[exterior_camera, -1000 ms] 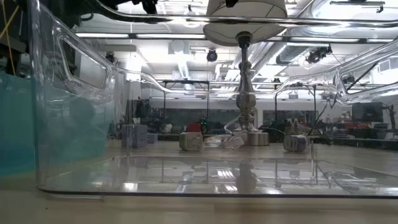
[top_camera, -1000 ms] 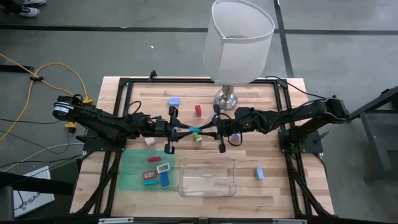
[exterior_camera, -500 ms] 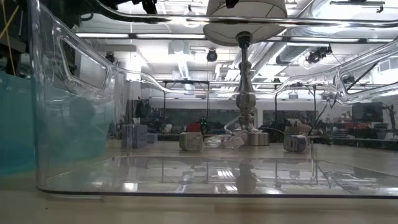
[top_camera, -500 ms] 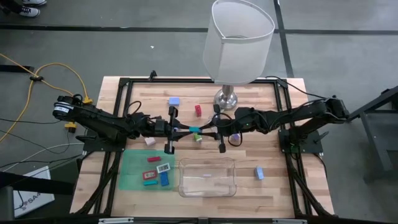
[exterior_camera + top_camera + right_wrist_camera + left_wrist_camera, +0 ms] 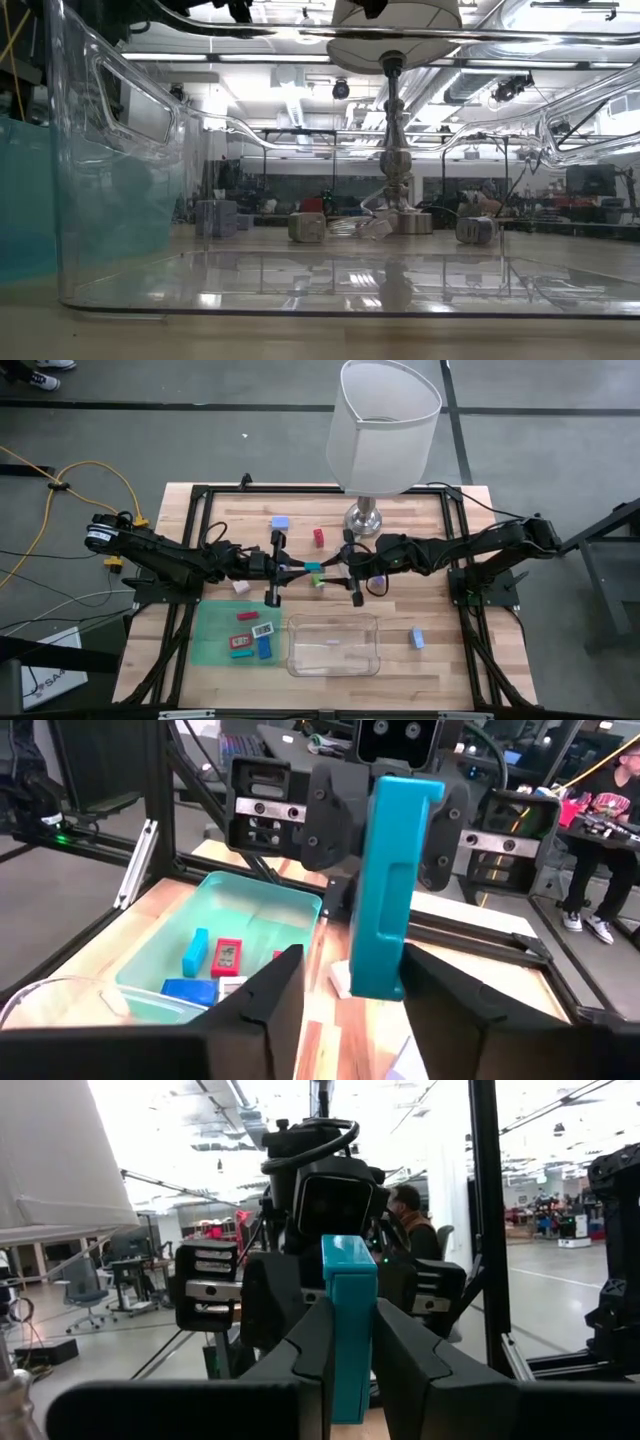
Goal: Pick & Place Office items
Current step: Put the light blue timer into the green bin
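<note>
Between left end effector [image 5: 350,1370] fingers, teal piece [image 5: 349,1320]

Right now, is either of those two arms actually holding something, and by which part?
Yes. The left gripper is shut on the teal piece's end; the right gripper stands open around its other end.

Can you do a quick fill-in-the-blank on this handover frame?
1. The teal piece is clamped in the ____ tool.
2. The right tool has its fingers ____ on either side of that piece.
3. The lamp stands at the table's ____ edge in the high view.
4. The clear tray holds ____ pieces.

Missing words: left; open; far; no
</note>
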You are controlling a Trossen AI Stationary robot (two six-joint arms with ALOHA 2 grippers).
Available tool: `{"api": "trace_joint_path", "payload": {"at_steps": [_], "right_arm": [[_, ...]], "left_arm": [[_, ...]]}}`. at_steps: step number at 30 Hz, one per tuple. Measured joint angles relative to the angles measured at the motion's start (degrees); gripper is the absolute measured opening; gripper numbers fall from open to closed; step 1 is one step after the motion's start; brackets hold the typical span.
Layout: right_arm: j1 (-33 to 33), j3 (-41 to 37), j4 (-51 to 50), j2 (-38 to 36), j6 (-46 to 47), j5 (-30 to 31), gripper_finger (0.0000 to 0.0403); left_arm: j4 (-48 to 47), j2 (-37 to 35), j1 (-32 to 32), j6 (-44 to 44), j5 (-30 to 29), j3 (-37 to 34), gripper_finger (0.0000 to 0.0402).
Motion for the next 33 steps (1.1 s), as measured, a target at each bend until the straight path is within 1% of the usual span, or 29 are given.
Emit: {"api": "trace_joint_path", "payload": {"at_steps": [6,9,12,16,19,23,28,33], "right_arm": [[-0.01,-0.02,-5.53,0.00,1.30,0.16,0.0176],[0.00,0.00,-8.79,0.00,2.66,0.16,0.0181],[0.00,-0.02,-11.72,0.00,3.52,0.16,0.0181],[0.63,-0.02,-13.71,0.00,4.04,0.13,0.0180],[0.94,0.00,-14.06,0.00,4.86,-0.13,0.0180],[0.92,-0.02,-14.33,0.00,4.94,-0.18,0.0180],[0.90,-0.02,-14.34,0.00,5.18,-0.04,0.0180],[0.92,-0.02,-14.25,0.00,6.57,0.02,0.0180]], "left_arm": [[-1.06,-0.12,-1.00,-0.06,-1.73,0.00,0.0042],[-5.73,-2.08,-2.05,-1.26,-3.67,-0.02,0.0042],[-14.83,-6.88,-3.66,-2.52,-7.79,-0.04,0.0042],[-30.27,-15.62,-6.47,-6.94,-12.45,-0.04,0.0042],[-41.42,-22.29,-9.07,-13.38,-12.69,-0.04,0.0042],[-55.68,-29.49,-13.01,-23.74,-12.69,-0.04,0.0042],[-70.43,-33.96,-18.40,-35.17,-12.67,-0.04,0.0042],[-80.12,-33.72,-22.69,-44.65,-12.69,-0.04,0.0042]]}}
